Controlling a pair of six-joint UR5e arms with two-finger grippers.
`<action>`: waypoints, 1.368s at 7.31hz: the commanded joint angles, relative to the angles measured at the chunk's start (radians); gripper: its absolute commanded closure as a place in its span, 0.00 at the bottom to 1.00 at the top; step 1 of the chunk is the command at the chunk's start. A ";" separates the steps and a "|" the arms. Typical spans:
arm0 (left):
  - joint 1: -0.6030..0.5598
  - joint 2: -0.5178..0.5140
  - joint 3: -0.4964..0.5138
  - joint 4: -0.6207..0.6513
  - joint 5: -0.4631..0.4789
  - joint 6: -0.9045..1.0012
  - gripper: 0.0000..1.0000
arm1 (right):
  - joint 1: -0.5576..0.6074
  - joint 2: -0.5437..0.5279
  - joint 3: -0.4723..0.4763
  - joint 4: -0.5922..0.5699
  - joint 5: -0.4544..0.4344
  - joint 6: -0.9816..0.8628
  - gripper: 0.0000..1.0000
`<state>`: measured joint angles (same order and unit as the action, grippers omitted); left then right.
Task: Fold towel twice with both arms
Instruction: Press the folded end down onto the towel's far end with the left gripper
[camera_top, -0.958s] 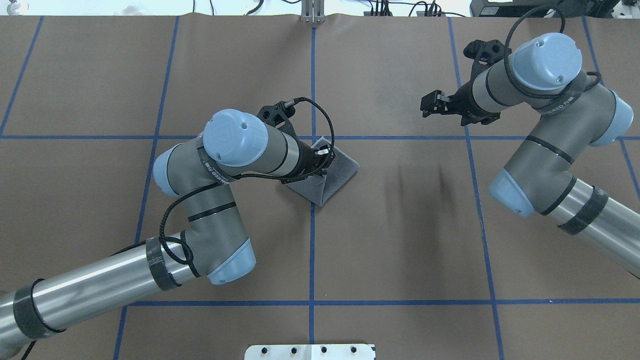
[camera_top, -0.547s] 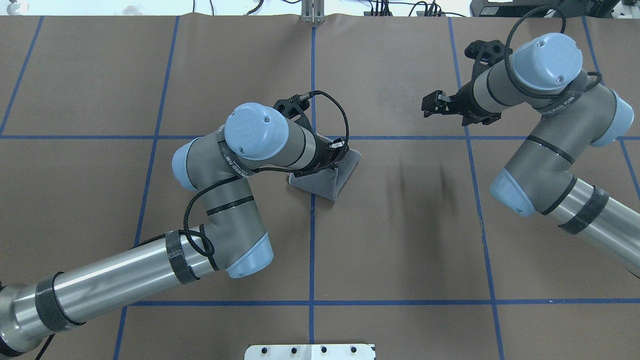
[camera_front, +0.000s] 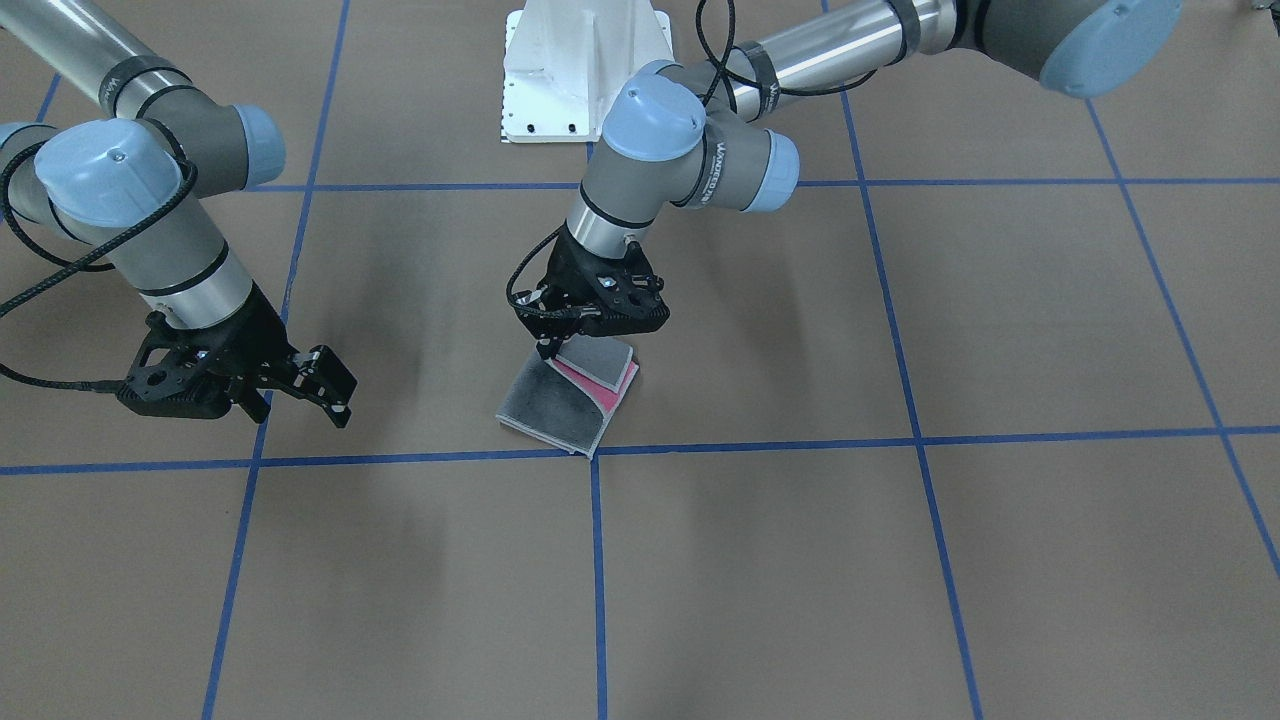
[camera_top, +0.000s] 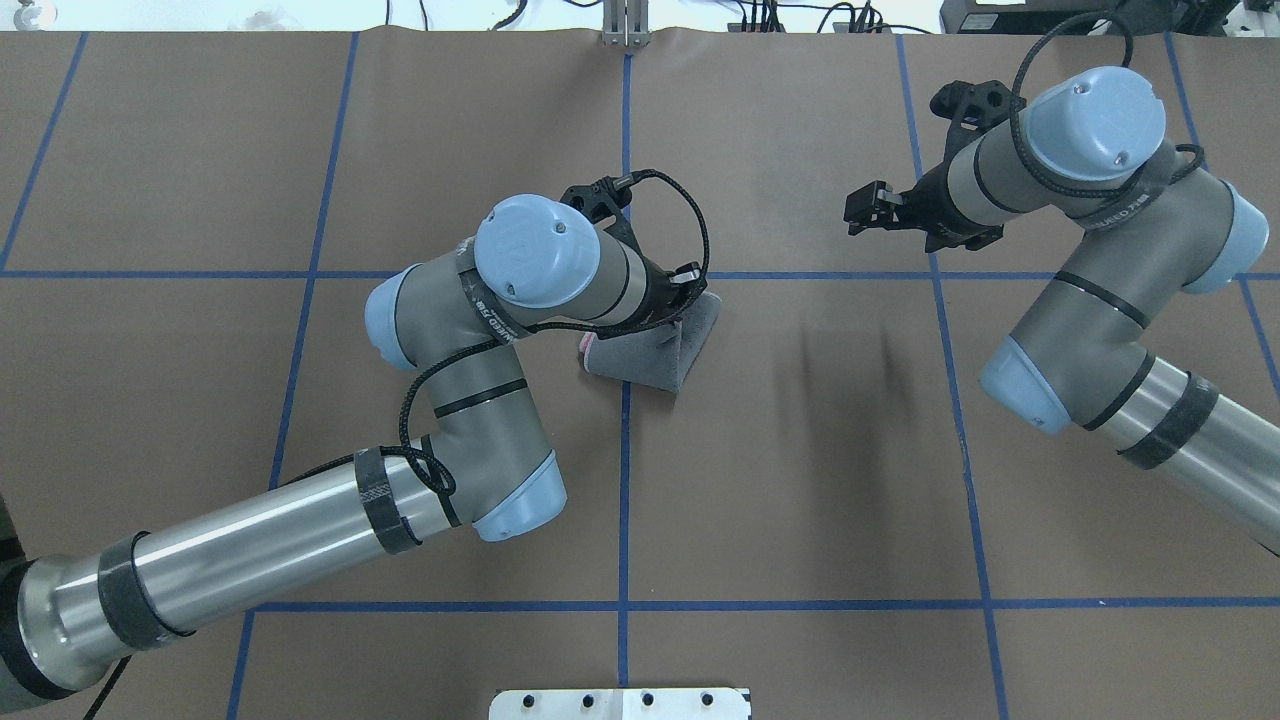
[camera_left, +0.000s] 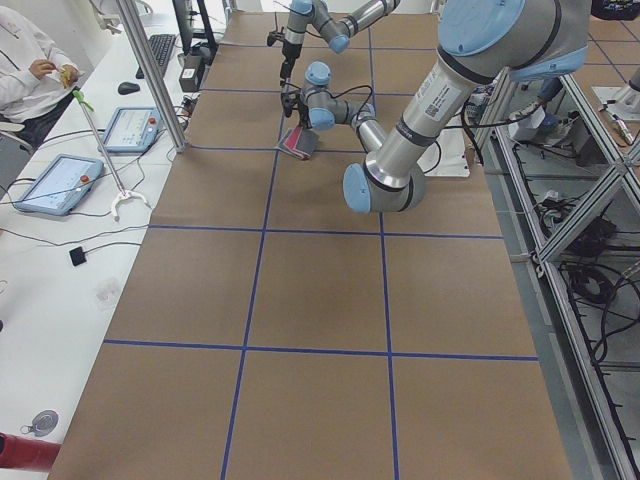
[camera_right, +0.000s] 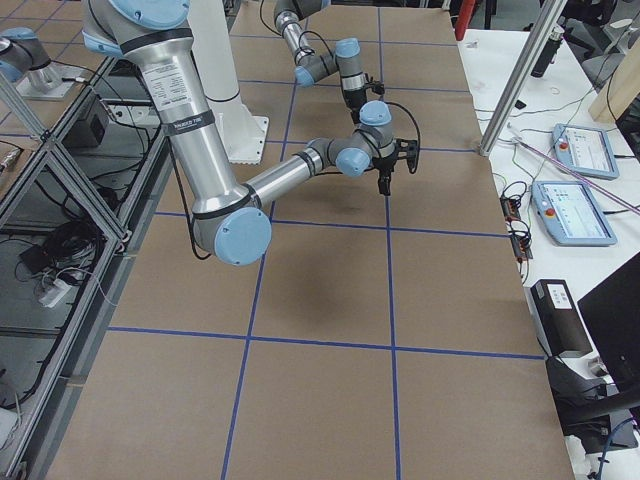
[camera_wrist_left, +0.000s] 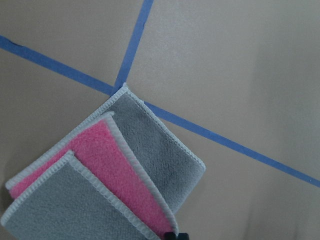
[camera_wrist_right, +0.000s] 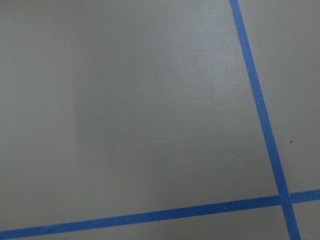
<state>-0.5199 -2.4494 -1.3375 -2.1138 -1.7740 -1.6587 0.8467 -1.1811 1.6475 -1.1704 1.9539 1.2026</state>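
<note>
The towel lies near the table's middle, folded, grey face up, with a pink strip showing under a lifted grey flap. The overhead view shows it as a grey tented shape, and the left wrist view shows its stacked grey and pink layers. My left gripper points down at the towel's near edge, shut on the flap's corner. Its fingers are hidden under the wrist in the overhead view. My right gripper hangs open and empty above bare table, well to the towel's side, and also shows in the overhead view.
Blue tape lines divide the brown table cover into squares. The white pedestal base stands at the robot's edge. A side bench with tablets and a seated person lies beyond the far edge.
My left arm has swung right and forward, carrying the towel's flap over, so the towel now looks narrower from above. The right arm has barely moved.
</note>
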 joint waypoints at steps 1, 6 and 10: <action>-0.006 -0.033 0.034 0.028 0.011 0.037 1.00 | 0.000 0.000 0.000 0.000 -0.001 0.000 0.01; -0.028 -0.138 0.173 0.029 0.051 0.071 1.00 | 0.000 -0.005 0.000 0.000 -0.001 0.000 0.01; -0.045 -0.154 0.192 0.087 0.051 0.069 1.00 | 0.000 -0.005 0.000 0.000 -0.003 0.000 0.01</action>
<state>-0.5580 -2.5951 -1.1488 -2.0521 -1.7228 -1.5888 0.8467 -1.1858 1.6475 -1.1704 1.9524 1.2026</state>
